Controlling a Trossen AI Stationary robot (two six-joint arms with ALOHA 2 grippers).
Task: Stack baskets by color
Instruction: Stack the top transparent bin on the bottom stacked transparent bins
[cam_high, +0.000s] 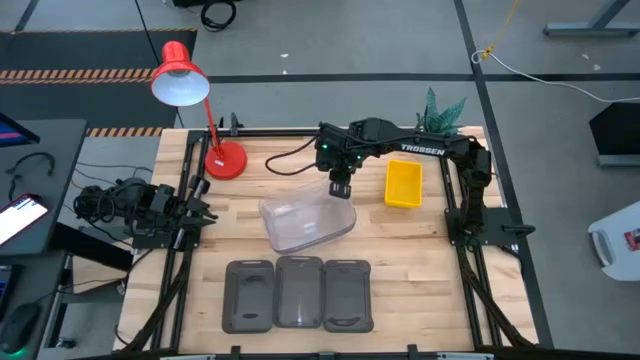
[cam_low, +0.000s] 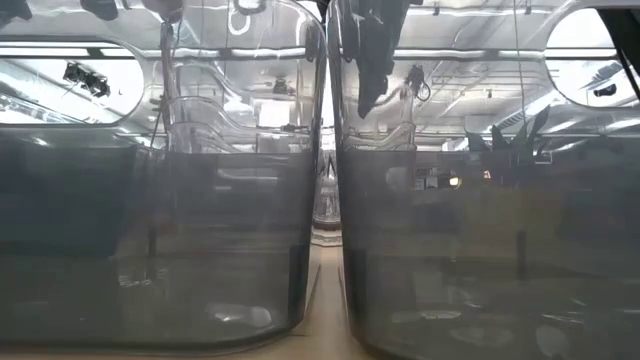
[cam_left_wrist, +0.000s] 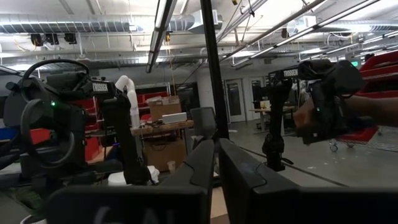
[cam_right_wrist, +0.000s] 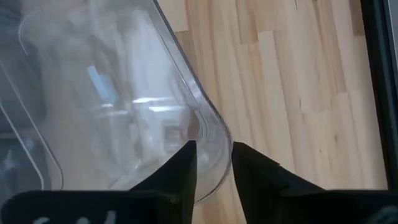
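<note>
A clear basket (cam_high: 307, 222) lies skewed on the table's middle. My right gripper (cam_high: 341, 187) hangs over its far right corner, pointing steeply down, open, with the corner's rim (cam_right_wrist: 214, 144) between its fingers. A yellow basket (cam_high: 403, 184) sits to the right of it. Three baskets stand side by side at the near edge: two dark grey ones (cam_high: 249, 295) (cam_high: 347, 295) and a lighter one (cam_high: 299, 292) between them. My left gripper (cam_high: 200, 208) waits at the table's left edge, shut and holding nothing (cam_left_wrist: 216, 180). My right gripper stands astride the clear basket's far right corner rim (cam_right_wrist: 214, 144), one finger (cam_right_wrist: 185, 167) inside the wall and one (cam_right_wrist: 250, 169) outside, coming from above. A gap shows beside the inner finger. I cannot tell whether the outer finger touches the wall.
A red desk lamp (cam_high: 190, 95) stands at the far left corner and a small plant (cam_high: 440, 108) at the far right. In the low view the lighter middle basket and the right dark grey one (cam_low: 160, 240) (cam_low: 480, 250) fill the picture. Bare wood lies to the right of the clear basket.
</note>
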